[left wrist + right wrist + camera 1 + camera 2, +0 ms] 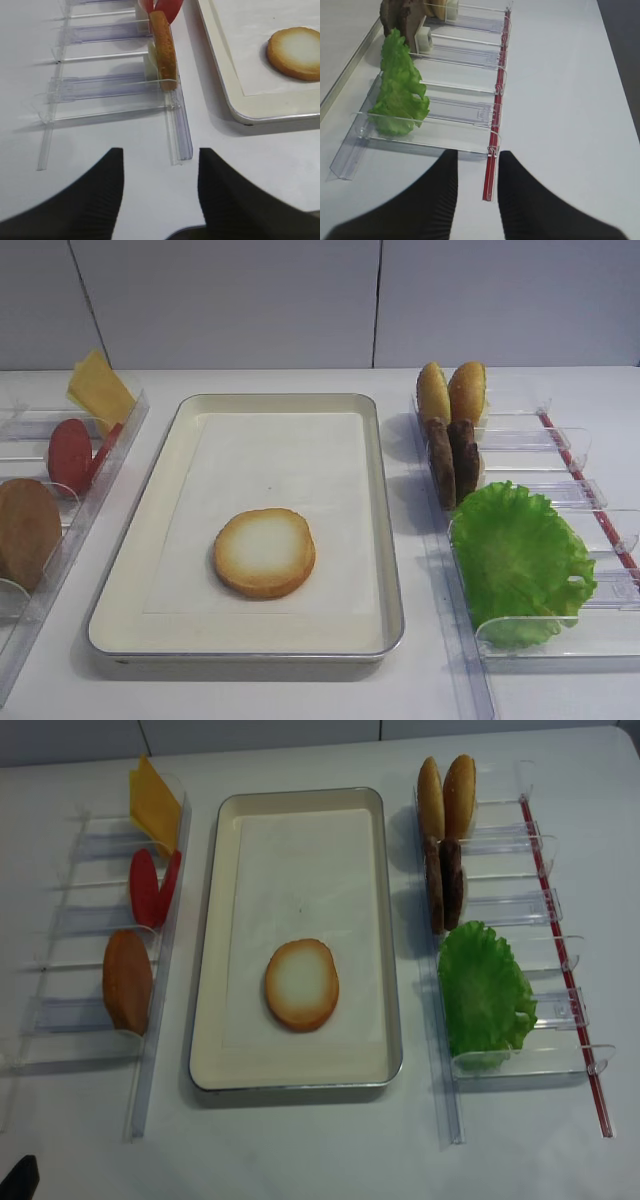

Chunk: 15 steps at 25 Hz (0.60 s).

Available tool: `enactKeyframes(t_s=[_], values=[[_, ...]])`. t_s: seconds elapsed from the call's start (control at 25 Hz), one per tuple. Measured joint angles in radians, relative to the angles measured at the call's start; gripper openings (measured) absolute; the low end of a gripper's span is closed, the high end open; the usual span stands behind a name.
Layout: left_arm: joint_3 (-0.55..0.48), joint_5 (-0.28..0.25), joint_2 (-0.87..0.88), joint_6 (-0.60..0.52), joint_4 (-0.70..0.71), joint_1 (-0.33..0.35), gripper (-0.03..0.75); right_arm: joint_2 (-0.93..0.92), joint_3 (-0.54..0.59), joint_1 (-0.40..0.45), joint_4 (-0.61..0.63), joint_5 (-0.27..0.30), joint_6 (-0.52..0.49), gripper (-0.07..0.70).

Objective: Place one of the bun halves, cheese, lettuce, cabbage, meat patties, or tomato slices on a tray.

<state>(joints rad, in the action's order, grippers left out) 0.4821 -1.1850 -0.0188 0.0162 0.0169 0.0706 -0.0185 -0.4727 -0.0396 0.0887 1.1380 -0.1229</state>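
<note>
left wrist view: left pincer agape, empty; bun half on tray.

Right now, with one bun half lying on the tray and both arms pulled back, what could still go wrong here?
1. The bun half lies cut face up on the loose paper liner; a later placement might drag the paper.
2. The lettuce overhangs its clear rack and could snag when lifted.
3. The left gripper hovers open near the left rack's end and could bump it.
</note>
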Motion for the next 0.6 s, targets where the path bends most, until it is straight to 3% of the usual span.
enactKeyframes(t_s=[0.6], values=[[0.0, 0.0, 0.0, 0.0, 0.0, 0.0, 0.319, 0.0, 0.0, 0.0, 0.0, 0.0, 0.0, 0.249]])
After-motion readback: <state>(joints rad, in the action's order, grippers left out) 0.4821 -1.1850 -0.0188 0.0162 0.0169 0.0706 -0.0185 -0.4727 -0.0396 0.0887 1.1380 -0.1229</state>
